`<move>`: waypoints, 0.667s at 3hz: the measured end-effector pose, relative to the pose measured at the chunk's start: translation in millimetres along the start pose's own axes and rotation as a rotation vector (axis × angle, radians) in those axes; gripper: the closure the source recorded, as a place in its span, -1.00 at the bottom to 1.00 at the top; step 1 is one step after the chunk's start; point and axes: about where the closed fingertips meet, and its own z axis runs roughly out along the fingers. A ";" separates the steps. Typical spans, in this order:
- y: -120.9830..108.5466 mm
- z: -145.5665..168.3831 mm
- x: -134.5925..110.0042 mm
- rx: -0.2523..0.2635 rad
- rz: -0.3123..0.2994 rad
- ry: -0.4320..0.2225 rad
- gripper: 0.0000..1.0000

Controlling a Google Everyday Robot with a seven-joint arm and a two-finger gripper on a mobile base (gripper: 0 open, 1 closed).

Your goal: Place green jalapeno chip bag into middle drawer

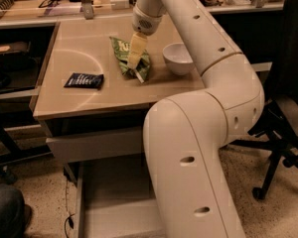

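Observation:
The green jalapeno chip bag (121, 50) lies flat on the beige tabletop (74, 43), left of a white bowl (178, 58). My gripper (135, 54) points down from the arm and sits over the middle of the bag, touching or just above it. The bag still rests on the table. The middle drawer (114, 195) is pulled out below the table, its wide tray showing at the bottom of the camera view; my arm's large lower link (193, 162) hides its right part.
A flat dark blue packet (84, 80) lies at the table's front left. A shut drawer front (94, 144) sits just under the tabletop. An office chair (283, 113) stands on the right. A cluttered shelf runs along the back.

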 end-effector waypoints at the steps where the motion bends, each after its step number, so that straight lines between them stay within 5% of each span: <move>1: -5.6 18.6 6.9 -0.018 0.030 -0.004 -1.00; 2: -0.6 42.3 -0.4 -0.069 0.055 -0.034 -1.00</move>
